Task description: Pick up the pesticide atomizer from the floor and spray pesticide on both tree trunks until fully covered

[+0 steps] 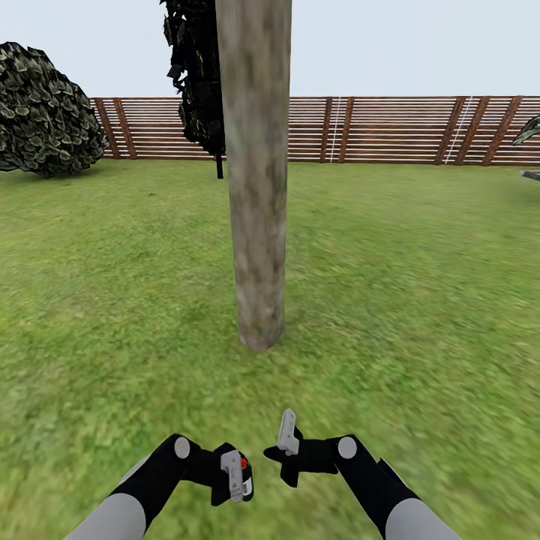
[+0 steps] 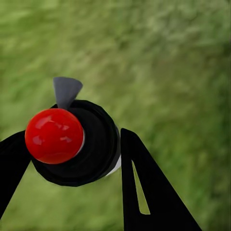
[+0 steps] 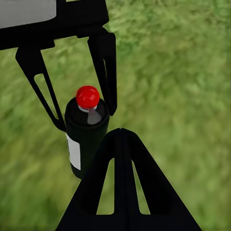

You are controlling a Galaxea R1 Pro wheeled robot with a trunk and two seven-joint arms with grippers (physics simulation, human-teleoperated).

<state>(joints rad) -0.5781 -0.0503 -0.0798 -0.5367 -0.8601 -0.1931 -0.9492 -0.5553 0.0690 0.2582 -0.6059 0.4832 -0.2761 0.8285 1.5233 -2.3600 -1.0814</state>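
Note:
A thick mottled beige-grey tree trunk [image 1: 257,187] rises from the grass floor [image 1: 420,300] straight ahead of me, its crown out of frame. The pesticide atomizer [image 1: 244,474], a black bottle with a red top, is clamped upright in my left gripper [image 1: 234,476], which hangs low over the lawn a short way before the trunk. The left wrist view looks down on the atomizer's red cap [image 2: 54,135] between the two black fingers [image 2: 144,192]. My right gripper [image 1: 287,435] is beside it, shut on nothing. From the right wrist view the atomizer [image 3: 84,139] sits in the left gripper [image 3: 86,118], beyond the right gripper [image 3: 120,139].
A brown slatted fence [image 1: 390,127] closes the lawn at the back. A large leafy shrub [image 1: 45,112] stands at the far left and a dark narrow conifer [image 1: 196,75] behind the trunk. Open grass lies on both sides of the trunk.

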